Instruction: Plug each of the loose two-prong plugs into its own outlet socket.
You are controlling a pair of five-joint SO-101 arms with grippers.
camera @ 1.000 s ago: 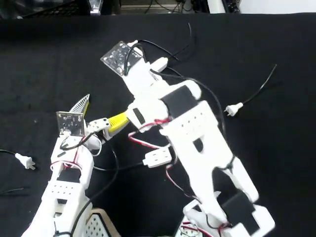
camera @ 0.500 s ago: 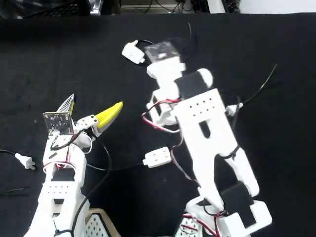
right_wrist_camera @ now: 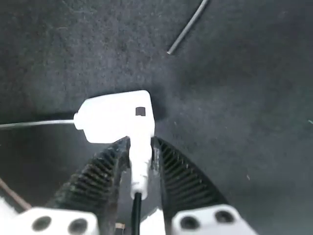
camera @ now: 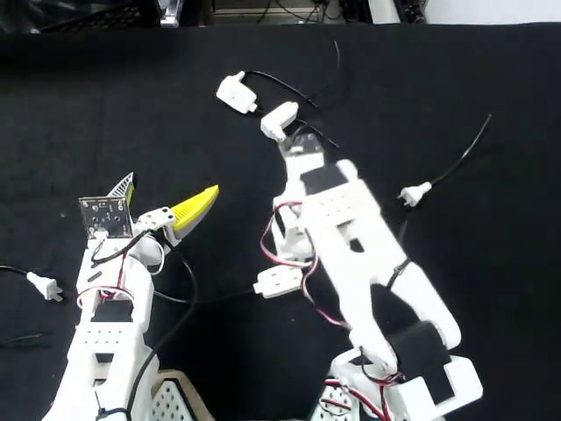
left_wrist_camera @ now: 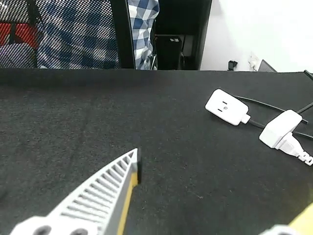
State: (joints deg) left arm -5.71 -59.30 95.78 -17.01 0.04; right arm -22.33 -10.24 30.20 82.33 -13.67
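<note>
— Where is the right gripper (right_wrist_camera: 141,146)?
— Clamped on a small white two-prong plug (right_wrist_camera: 139,169) with a black cord; the plug's front is above a white rectangular outlet block (right_wrist_camera: 112,117) on the black worktop (right_wrist_camera: 234,73).
— And the left gripper (camera: 173,182)?
— Fingers spread wide, holding nothing; a loose white plug (camera: 44,286) lies beside that arm; a second white plug (camera: 415,193) lies beyond the right arm.
</note>
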